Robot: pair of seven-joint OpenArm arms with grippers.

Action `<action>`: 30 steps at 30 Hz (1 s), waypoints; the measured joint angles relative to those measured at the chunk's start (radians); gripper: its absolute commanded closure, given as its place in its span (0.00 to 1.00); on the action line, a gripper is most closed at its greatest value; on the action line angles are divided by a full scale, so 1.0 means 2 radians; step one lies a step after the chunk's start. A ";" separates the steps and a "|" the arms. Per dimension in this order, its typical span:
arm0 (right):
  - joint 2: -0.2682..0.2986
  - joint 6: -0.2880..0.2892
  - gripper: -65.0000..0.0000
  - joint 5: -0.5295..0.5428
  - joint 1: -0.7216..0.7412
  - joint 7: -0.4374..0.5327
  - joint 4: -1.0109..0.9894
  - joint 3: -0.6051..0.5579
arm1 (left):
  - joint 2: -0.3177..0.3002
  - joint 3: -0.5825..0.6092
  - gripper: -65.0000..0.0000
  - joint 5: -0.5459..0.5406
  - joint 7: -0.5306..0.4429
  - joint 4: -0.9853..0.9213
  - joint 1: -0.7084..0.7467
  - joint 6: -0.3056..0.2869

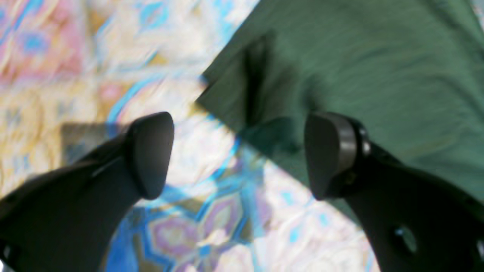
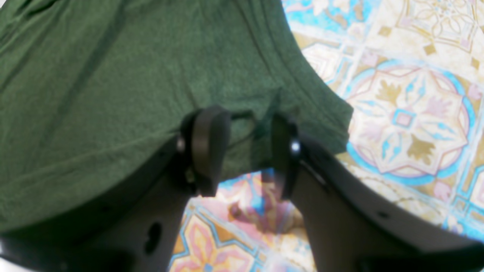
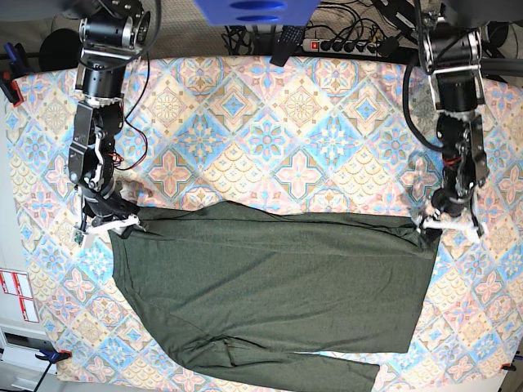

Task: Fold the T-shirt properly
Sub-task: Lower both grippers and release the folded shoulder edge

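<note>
Patterned cloth in pink, blue and cream covered the desk [image 3: 270,122], and the T-shirt [image 3: 270,286] lay flat on its near half, long axis running from one arm to the other, a sleeve trailing along its near edge. Each arm stood at one far corner of the shirt, about equally close. The left fingers [image 1: 238,155] were spread wide and held nothing; a shirt corner lay just ahead of them, the cloth spreading away past the right-hand finger, with bare desk between the tips. The right fingers [image 2: 242,151] were partly open, straddling a ridge of the shirt's edge; whether they touched it was unclear, and the shirt spread ahead and to their left.
</note>
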 measured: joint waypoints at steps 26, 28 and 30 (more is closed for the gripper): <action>-0.010 -0.001 0.65 0.000 -0.019 0.000 0.001 -0.001 | 0.041 -0.002 0.17 0.006 -0.048 -0.106 -0.053 -0.006; -0.010 0.001 0.65 0.001 -0.017 0.002 0.001 -0.001 | 0.041 0.015 0.17 0.009 -0.054 -0.127 -0.068 -0.006; -0.010 0.000 0.65 0.002 -0.017 0.003 0.001 -0.001 | 0.041 0.018 0.19 0.007 -0.056 -0.150 -0.081 -0.008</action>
